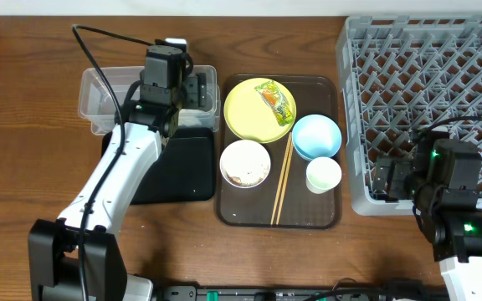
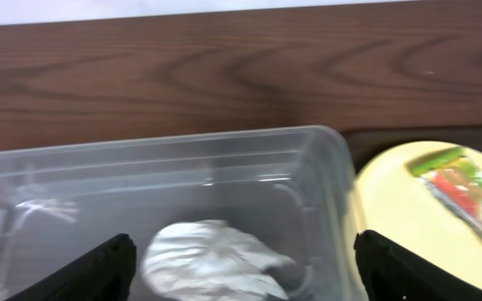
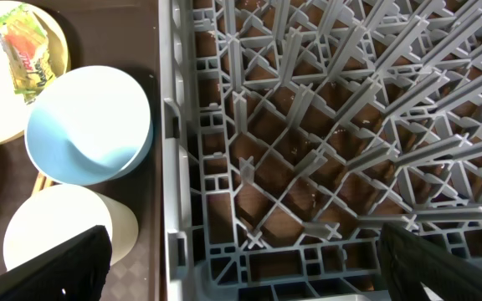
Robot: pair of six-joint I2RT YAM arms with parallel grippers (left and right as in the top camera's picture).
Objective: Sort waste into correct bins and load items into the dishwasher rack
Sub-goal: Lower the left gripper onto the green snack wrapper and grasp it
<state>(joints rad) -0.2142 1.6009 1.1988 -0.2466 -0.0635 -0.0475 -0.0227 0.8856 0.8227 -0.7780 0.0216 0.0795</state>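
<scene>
Two grippers, both with fingers spread wide and holding nothing: my left gripper [image 2: 241,272] hangs over the clear tub [image 2: 224,163], in which the crumpled tissue [image 2: 212,259] lies, and my right gripper [image 3: 241,263] hangs over the dishwasher rack [image 3: 325,125] at its edge beside the brown tray [image 1: 234,213]. On that tray rest the yellow plate [image 1: 243,113] bearing the snack wrapper [image 1: 275,100], the blue bowl [image 1: 316,136], white bowl [image 1: 245,163], cup [image 1: 324,175] and chopsticks [image 1: 283,180].

The table [image 1: 23,84] is seen from straight above. The clear tub [image 2: 224,159] is viewed closely ahead of the left gripper [image 2: 239,269], the rack [image 3: 325,125] beneath the right gripper [image 3: 241,267]. The yellow plate [image 1: 241,117] is shared by all three views.
</scene>
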